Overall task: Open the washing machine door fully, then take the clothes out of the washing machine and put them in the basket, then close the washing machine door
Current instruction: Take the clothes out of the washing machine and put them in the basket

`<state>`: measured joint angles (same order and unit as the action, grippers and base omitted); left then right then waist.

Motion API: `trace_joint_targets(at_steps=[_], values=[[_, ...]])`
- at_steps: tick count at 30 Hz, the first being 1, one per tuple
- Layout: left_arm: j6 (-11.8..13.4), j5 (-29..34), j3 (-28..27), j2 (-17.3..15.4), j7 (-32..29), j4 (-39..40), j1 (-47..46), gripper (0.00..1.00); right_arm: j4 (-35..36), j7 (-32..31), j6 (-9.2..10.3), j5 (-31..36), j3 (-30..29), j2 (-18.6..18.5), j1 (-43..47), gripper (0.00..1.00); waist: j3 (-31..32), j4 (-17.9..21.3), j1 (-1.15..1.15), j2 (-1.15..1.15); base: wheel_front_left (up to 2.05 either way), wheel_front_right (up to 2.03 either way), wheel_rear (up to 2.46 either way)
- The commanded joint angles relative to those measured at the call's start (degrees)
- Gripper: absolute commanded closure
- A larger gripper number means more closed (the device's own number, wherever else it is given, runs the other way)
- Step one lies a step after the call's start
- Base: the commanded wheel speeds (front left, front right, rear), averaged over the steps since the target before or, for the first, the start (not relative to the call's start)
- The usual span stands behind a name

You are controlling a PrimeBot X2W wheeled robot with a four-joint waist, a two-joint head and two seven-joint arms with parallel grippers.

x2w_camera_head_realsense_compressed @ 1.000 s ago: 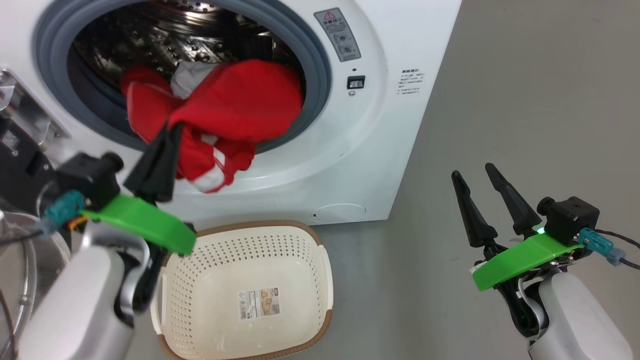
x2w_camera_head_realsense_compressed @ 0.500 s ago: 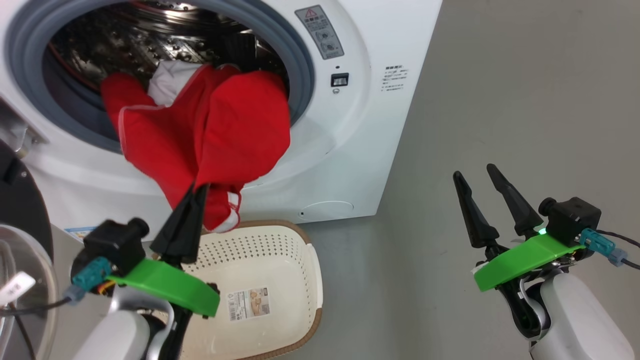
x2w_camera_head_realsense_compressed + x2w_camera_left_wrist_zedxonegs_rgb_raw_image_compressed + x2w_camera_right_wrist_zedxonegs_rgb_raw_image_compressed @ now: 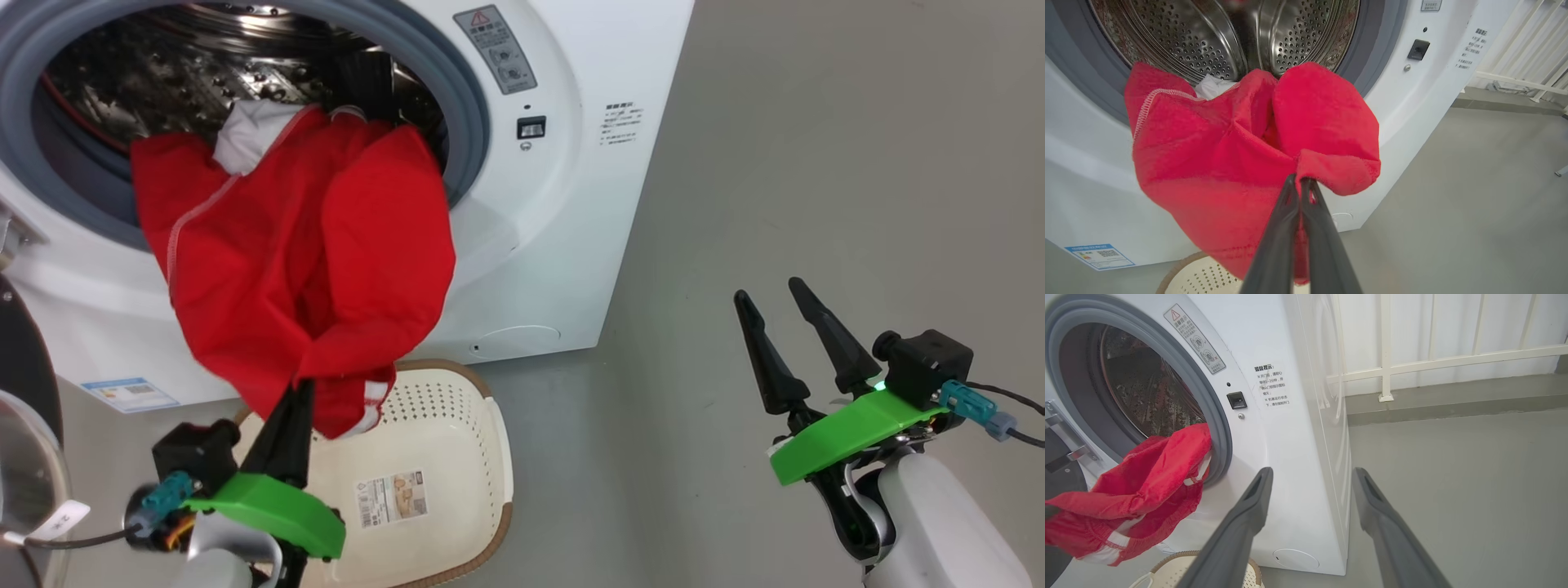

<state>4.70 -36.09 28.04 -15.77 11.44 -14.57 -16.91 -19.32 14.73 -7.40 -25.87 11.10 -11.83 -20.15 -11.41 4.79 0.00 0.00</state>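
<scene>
The white washing machine [image 3: 555, 204] stands open, and its black door [image 3: 23, 367] is swung out at the far left. Red clothes [image 3: 310, 261] spill from the steel drum [image 3: 1200, 36] over the grey rubber ring and hang down the machine's front. My left gripper [image 3: 300, 388] is shut on their lower fold, just above the cream basket [image 3: 457, 457] on the floor. In the left wrist view its fingertips [image 3: 1300, 181] pinch the red clothes [image 3: 1241, 163]. My right gripper [image 3: 766, 287] is open and holds nothing, off to the right above the floor.
Bare grey floor [image 3: 816, 163] stretches to the right of the machine. A white railing [image 3: 1384, 367] runs along the wall behind it. A blue sticker [image 3: 129, 394] marks the machine's lower left corner, beside the door's glass bowl [image 3: 24, 490].
My left gripper has pulled the red clothes down and out of the drum toward the basket. The head view has shifted as well. The right gripper has stayed where it was.
</scene>
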Motion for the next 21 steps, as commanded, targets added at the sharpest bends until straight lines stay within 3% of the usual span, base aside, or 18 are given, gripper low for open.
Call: trace_joint_targets(at_steps=[1, 21], values=[[-1.2, -1.2, -2.7, -0.2, 1.5, -2.7, -1.9, 1.00, 1.1, 0.3, -0.09, -0.7, 1.6, -0.4, -0.1, 0.00, 0.0, 0.5, 0.00, 0.00, 0.00, 0.00, 0.00], [-9.6, -1.7, -5.7, 5.8, 3.5, -32.9, -11.3, 1.00, 0.7, 0.3, -0.09, -0.8, 1.6, -0.6, -0.4, 0.00, -0.9, 1.6, 0.00, 0.00, 0.00, 0.00, 0.00]])
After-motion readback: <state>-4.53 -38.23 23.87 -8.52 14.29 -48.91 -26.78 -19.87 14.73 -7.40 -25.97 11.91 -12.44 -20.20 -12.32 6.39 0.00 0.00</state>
